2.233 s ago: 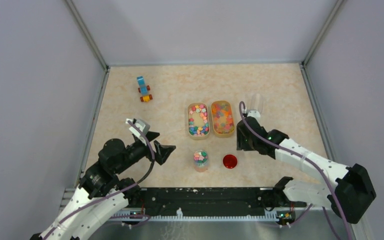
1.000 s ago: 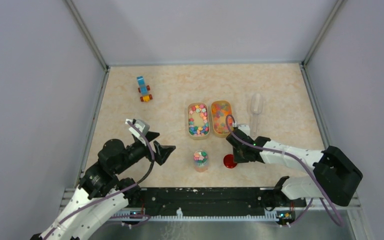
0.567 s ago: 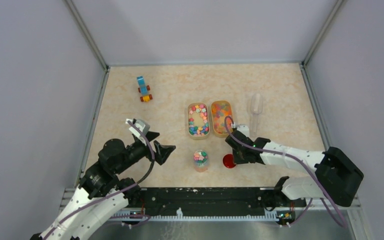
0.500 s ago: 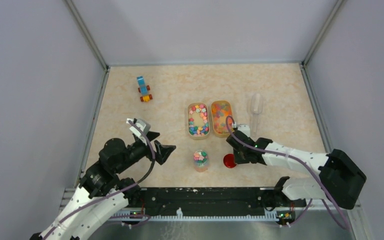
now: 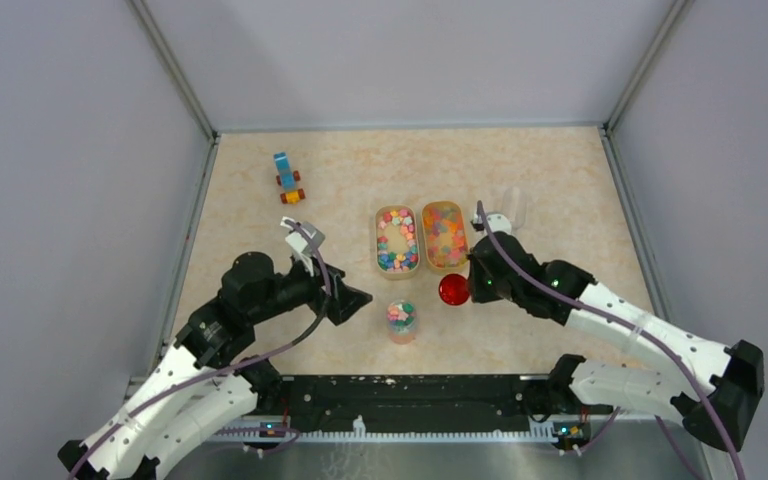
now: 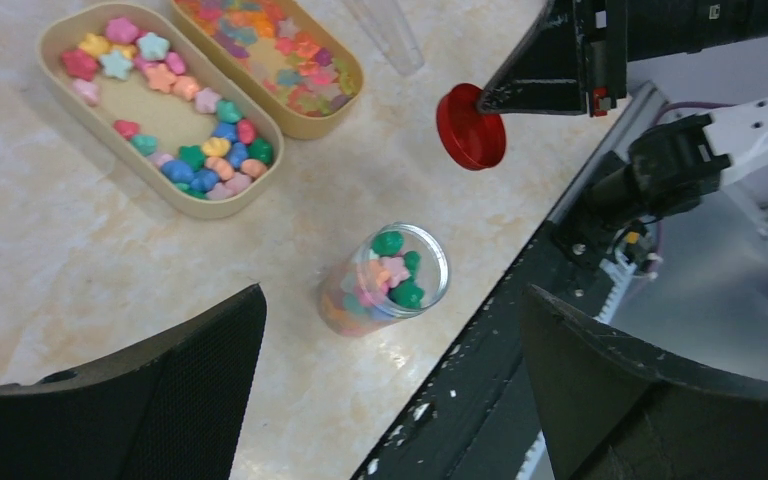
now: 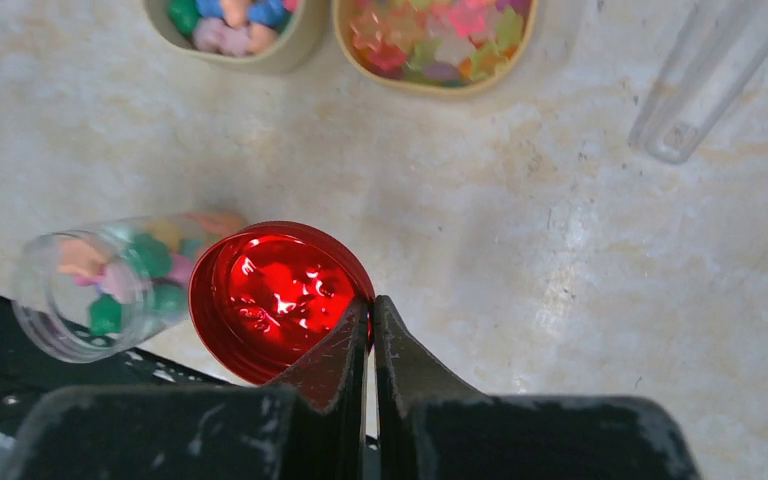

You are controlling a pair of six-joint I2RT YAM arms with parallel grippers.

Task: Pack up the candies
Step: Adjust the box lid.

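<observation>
With right fingers pinching the round red plastic lid and left fingers spread wide, just level it, then centre over the clear jar of candies.

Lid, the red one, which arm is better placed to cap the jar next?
Right. The right gripper is shut on the lid at its rim, close beside the open jar. The left gripper is open and empty near the jar; it could steady it instead.
</observation>
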